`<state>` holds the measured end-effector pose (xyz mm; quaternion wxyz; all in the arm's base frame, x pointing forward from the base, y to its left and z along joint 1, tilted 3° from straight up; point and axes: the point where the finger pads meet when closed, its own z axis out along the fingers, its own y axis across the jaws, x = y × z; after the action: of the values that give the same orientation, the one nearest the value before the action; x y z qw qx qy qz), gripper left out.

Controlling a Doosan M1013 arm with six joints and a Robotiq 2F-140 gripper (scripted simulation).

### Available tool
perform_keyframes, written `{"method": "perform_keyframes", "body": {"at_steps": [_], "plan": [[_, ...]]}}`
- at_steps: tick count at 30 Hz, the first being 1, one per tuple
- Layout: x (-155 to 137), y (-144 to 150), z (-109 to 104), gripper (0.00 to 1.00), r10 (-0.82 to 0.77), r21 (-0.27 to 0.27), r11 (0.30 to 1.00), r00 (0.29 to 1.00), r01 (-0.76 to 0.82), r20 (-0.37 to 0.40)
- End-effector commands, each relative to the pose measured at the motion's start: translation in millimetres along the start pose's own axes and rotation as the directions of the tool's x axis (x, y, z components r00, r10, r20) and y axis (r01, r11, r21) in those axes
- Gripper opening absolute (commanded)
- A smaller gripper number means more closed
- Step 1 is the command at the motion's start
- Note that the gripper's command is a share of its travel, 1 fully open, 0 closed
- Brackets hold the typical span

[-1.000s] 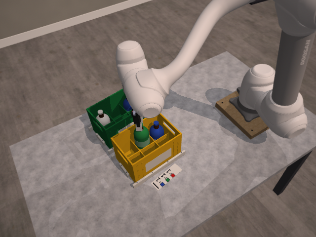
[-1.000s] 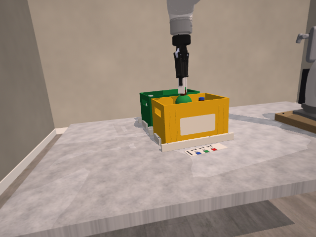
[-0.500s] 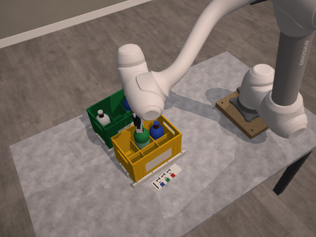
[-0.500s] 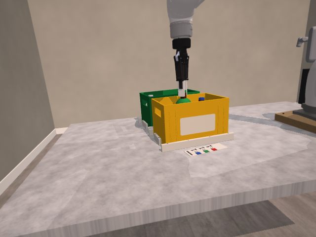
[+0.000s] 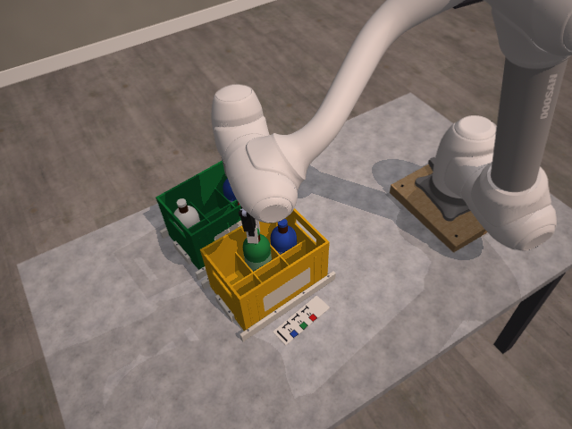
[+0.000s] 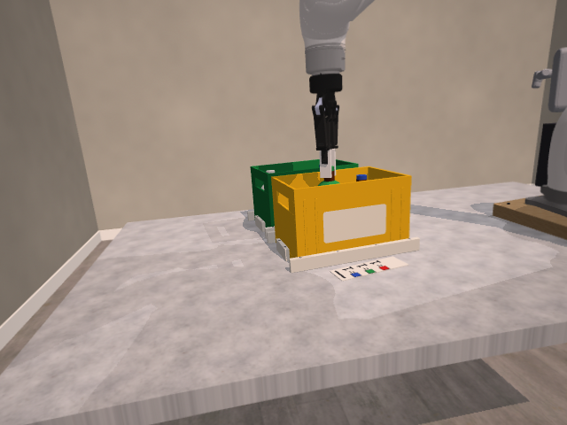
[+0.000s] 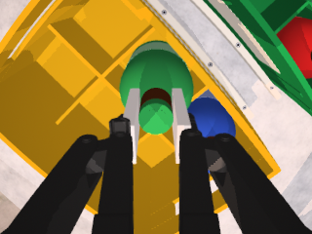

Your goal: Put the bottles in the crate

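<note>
- The green bottle (image 5: 256,249) (image 6: 329,182) (image 7: 156,73) stood roughly upright in a middle cell of the yellow crate (image 5: 318,263) (image 6: 306,205) (image 7: 29,97), its shoulder about at rim height; whether its base touched the crate floor could not be told
- The jaws were closed about its neck, pinching it just below the cap
- A blue bottle (image 5: 283,239) (image 6: 361,177) (image 7: 212,116) stood in the neighbouring cell, free of the jaws
- The pick list (image 5: 321,305) (image 6: 396,264) on the tabletop (image 5: 138,346) (image 6: 182,320) showed blue, green and red, apparently one of each, so red seemed left to do
- The green crate (image 5: 178,239) (image 6: 261,201) (image 7: 292,83) held a white bottle (image 5: 187,216) (image 6: 270,171) and a red bottle (image 7: 297,46), among others
- The green bottle looked stiff, smooth and bottom-heavy, likely to swing or slip if gripped off-centre
- The narrow neck was the right hold, as the broad body left little room between the dividers
- Release probably called for a settled base and a straight lift, lest the fingertips drag the cap or knock the blue bottle
</note>
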<state>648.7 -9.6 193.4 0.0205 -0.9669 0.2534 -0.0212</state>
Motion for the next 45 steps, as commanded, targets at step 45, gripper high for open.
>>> {"method": "perform_keyframes", "body": {"at_steps": [45], "plan": [[0.0, 0.0, 5.5, 0.0, 0.0, 0.0, 1.0, 1.0, 0.0, 0.0]]}}
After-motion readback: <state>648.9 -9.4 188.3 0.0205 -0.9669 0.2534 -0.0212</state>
